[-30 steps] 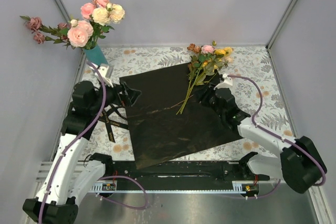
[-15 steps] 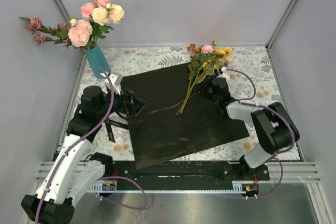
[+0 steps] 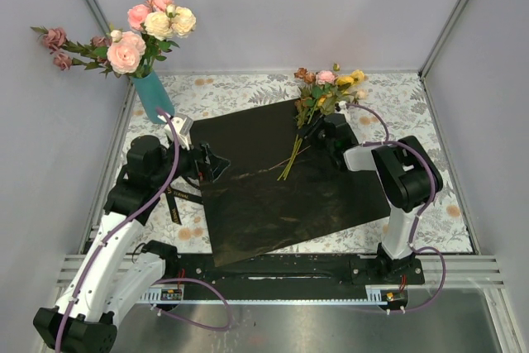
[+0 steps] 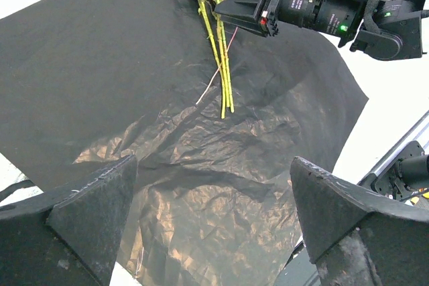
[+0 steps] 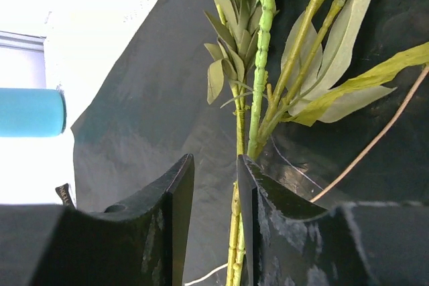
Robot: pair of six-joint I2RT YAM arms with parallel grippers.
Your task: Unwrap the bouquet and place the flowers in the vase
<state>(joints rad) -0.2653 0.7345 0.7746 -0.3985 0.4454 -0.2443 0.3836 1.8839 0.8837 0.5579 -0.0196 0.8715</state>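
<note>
Your right pincer [image 5: 214, 163] sits low among the stems [image 5: 260, 92] of the flowers [image 3: 326, 93], which lie on the far-right part of the paper [image 3: 273, 196] with blooms spilling past its edge onto the table [image 3: 413, 97]. Its jaws stand narrowly apart with several stems in the slot; you cannot tell whether they bite. Gather every stem, grip below the leaves, and lift straight up before swinging to the vase [image 3: 154, 95], which stands far left, well apart, holding other blooms. Your left pincer [image 4: 213, 165] hangs wide open and empty over the paper's left side; it could pin the sheet. Some writing is readable; the ribbon [image 3: 173, 197] shows gold lettering, in part.
</note>
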